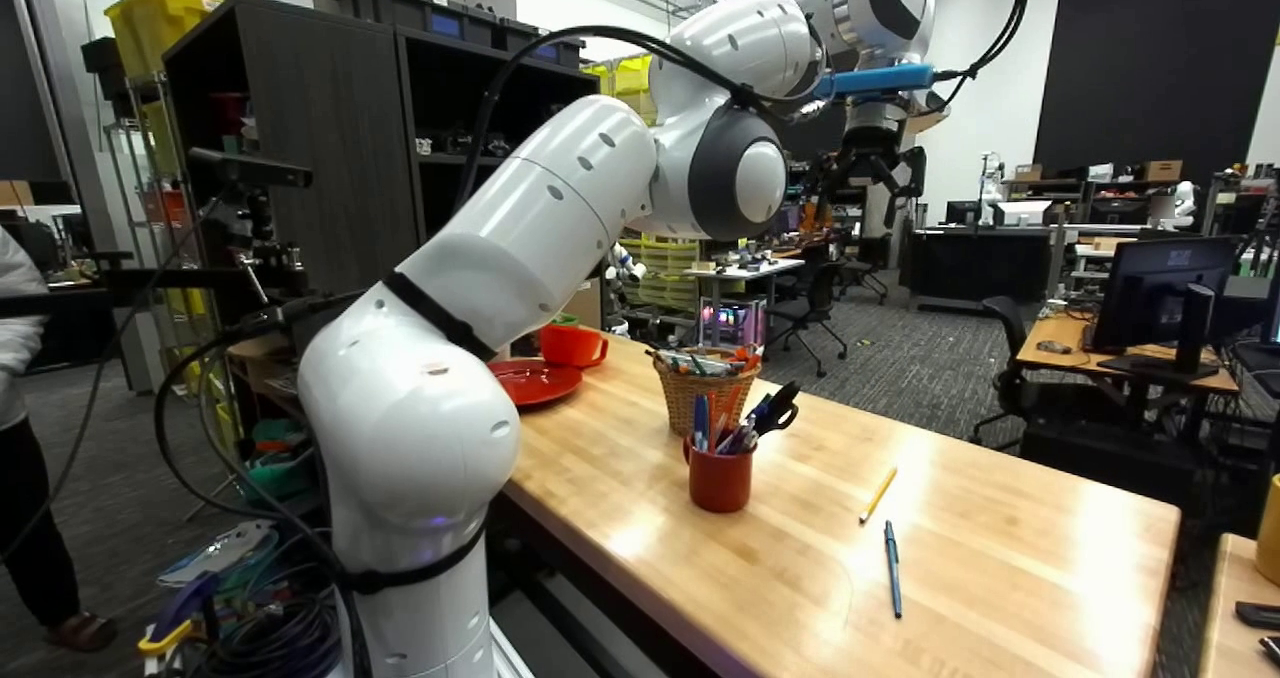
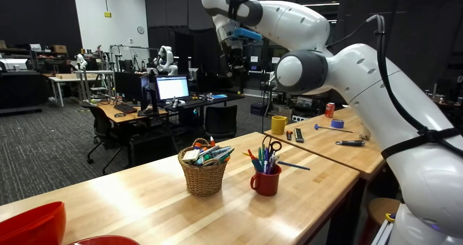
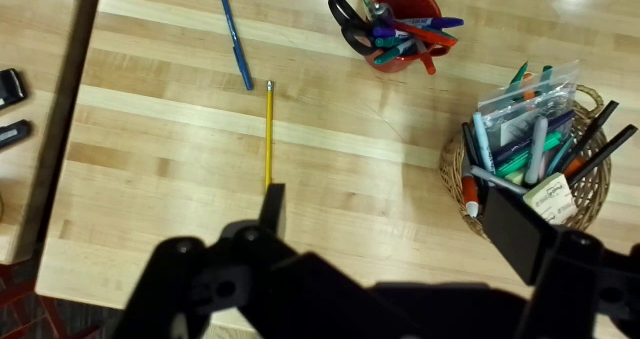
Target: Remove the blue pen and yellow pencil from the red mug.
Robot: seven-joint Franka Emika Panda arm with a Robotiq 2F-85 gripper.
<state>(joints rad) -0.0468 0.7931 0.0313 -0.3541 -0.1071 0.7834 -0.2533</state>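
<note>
The red mug (image 1: 720, 482) stands upright on the wooden table, also in an exterior view (image 2: 267, 184) and the wrist view (image 3: 409, 3). It holds several pens and markers and black-handled scissors (image 3: 348, 25). The blue pen (image 1: 893, 570) lies flat on the table apart from the mug, also in an exterior view (image 2: 293, 165) and the wrist view (image 3: 235, 38). The yellow pencil (image 1: 878, 495) lies near it, also in the wrist view (image 3: 269, 134). My gripper (image 3: 387, 216) is open and empty, high above the table; it shows in both exterior views (image 1: 868, 183) (image 2: 233, 66).
A wicker basket (image 2: 204, 180) full of pens and markers stands beside the mug. A red plate (image 1: 535, 383) and a red-orange bowl (image 1: 572, 345) are at one end. A second table (image 2: 320, 147) carries a yellow mug (image 2: 278, 125), tools, tape and a can.
</note>
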